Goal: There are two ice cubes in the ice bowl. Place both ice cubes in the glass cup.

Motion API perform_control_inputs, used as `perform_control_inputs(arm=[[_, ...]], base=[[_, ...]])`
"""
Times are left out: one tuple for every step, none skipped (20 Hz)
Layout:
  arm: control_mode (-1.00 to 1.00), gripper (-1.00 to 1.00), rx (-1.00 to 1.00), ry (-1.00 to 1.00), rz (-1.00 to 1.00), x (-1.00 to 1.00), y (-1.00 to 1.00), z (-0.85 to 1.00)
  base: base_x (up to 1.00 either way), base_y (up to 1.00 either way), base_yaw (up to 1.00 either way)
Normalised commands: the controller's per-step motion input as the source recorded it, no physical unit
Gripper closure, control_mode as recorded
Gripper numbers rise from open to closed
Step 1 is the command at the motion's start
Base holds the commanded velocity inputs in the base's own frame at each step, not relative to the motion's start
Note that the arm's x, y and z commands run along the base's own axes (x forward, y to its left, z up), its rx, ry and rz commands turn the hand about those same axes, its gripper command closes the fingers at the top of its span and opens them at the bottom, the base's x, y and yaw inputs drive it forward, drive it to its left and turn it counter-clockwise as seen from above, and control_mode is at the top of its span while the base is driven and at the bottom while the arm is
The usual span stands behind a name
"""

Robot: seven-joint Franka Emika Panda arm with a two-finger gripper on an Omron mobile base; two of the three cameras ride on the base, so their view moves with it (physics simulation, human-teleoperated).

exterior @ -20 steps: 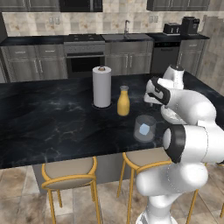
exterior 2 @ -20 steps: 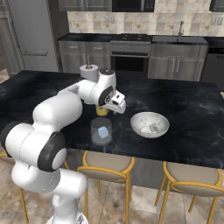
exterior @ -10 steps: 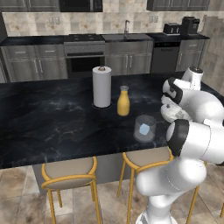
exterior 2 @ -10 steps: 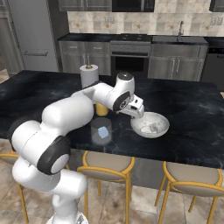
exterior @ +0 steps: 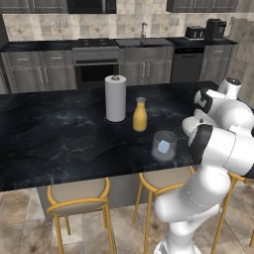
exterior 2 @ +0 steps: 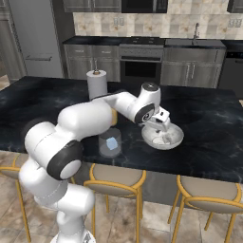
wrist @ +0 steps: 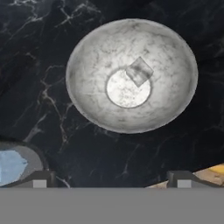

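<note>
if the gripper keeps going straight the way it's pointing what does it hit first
Most likely the ice bowl, near the remaining ice cube. The open gripper looks down into it; the exact depth is unclear.

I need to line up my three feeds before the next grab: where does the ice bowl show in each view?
Left base view: the ice bowl peeks out at right of centre, mostly behind the arm.
Right base view: right of centre, rim under the gripper.
Hand view: upper centre, rim, one ice cube inside.
Shared landmark: the glass cup holding a cube.
</note>
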Motion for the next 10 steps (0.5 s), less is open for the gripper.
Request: perform_control_inputs(arm=[[-1.0,-1.0,-0.04,0.0,-0.13,0.09,-0.3,-0.19],[-1.0,-1.0,-0.05,0.0,-0.14,0.12,-0.29,-0.21],[-1.0,-1.0,-0.05,0.0,-0.15,0.14,-0.29,-0.2],[-1.0,-1.0,-0.07,0.0,-0.15,0.16,-0.3,-0.21],[-1.0,-1.0,-0.07,0.0,-0.14,0.17,-0.29,-0.22],[-1.0,-1.0,-0.08,0.0,-0.11,0.19,-0.33,-0.22],[-1.0,-1.0,-0.09,0.0,-0.09,0.23,-0.34,-0.24],[-1.0,-1.0,-0.1,0.0,-0.06,0.24,-0.34,-0.25],[-1.0,-1.0,-0.09,0.0,-0.05,0.26,-0.37,-0.22],[-1.0,-1.0,-0.1,0.0,-0.05,0.29,-0.35,-0.21]], base=[[0.0,0.0,0.0],[0.0,0.0,0.0],[0.0,0.0,0.0],[0.0,0.0,0.0],[0.0,0.0,0.0],[0.0,0.0,0.0],[0.0,0.0,0.0],[0.0,0.0,0.0],[0.0,0.0,0.0],[0.0,0.0,0.0]])
